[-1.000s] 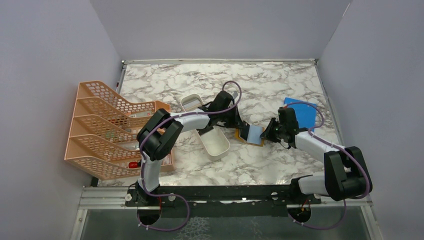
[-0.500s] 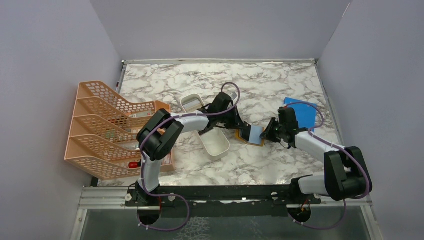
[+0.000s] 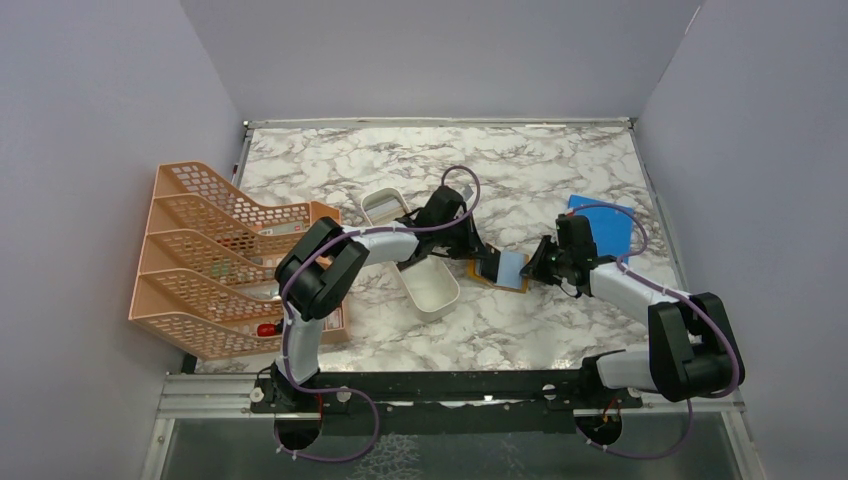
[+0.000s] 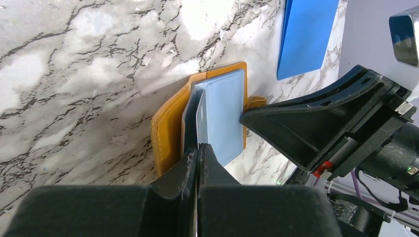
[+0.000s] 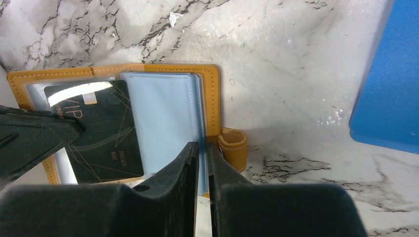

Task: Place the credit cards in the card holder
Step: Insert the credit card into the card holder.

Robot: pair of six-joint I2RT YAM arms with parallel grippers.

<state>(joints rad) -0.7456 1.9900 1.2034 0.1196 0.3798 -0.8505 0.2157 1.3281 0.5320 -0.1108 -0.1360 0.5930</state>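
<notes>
The orange-tan card holder [image 3: 487,276] lies open on the marble table between my two grippers. My left gripper [image 3: 478,258] is shut on a black credit card [image 5: 99,128] marked VIP. The card lies over the holder's left clear pocket. In the left wrist view the card [image 4: 201,111] shows edge-on, rising from the shut jaws over the holder [image 4: 165,133]. My right gripper [image 5: 203,148] is shut on the holder's pale blue-grey pocket pages [image 5: 163,113], beside the snap tab [image 5: 233,148]. It is also in the top view [image 3: 535,268]. Another dark, card-like piece is in view in the white tray under my left arm.
A long white tray [image 3: 430,285] lies just left of the holder, under my left arm, with a second white piece [image 3: 382,205] behind it. A peach mesh file rack [image 3: 215,260] stands at the left. A bright blue sheet [image 3: 603,222] lies right of the holder.
My left gripper has shifted slightly, and the black card now shows as a dark patch over the holder's left half. The right gripper has held still.
</notes>
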